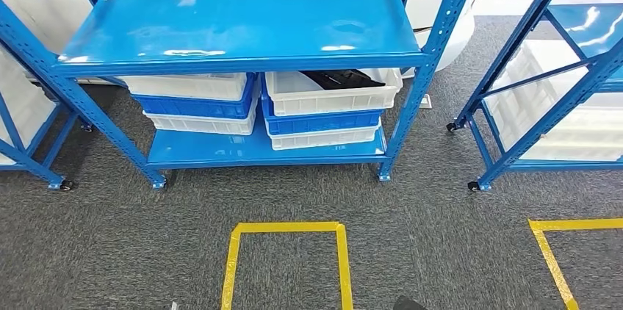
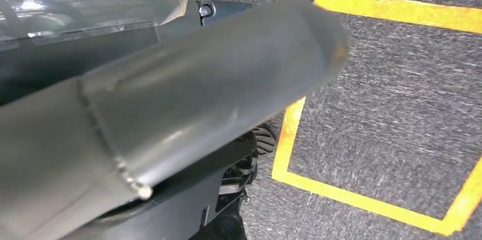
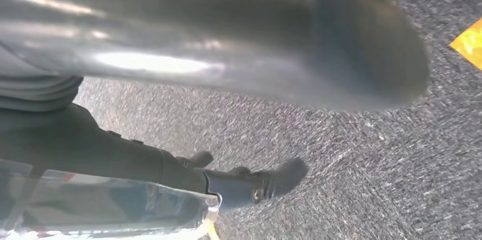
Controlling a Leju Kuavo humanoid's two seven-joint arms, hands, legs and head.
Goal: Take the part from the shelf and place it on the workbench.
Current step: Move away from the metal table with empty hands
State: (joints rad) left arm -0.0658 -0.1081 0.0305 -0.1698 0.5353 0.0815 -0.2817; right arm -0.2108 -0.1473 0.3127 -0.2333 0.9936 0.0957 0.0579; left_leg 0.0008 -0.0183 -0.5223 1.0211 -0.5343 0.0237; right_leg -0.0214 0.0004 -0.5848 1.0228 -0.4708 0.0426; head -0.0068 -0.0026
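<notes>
Head view puts the part, a flat black piece, in the topmost white bin on the right side of the blue shelf, a little above and right of the frame's centre; it lies tilted across the bin's inside, partly under the edge of the upper shelf board. That bin sits on a blue bin, which sits on another white bin, all stacked on the lower shelf board. Just beside them, to the left, stands a second stack: a white bin on top, a blue one under it and a white one at the base. At the right edge of the frame stands a second blue rack with white bins on it, and another blue frame shows at the far left. Grey carpet covers the floor, with a yellow tape square at lower centre and a further tape corner at lower right. The left hand in its wrist view is a blurred grey thumb over carpet and yellow tape; whether its fingers are apart or together I cannot tell. The right hand in its wrist view is likewise a blurred grey thumb with dark fingers below it, above carpet with a piece of yellow tape at the right edge, and its state cannot be told either.
</notes>
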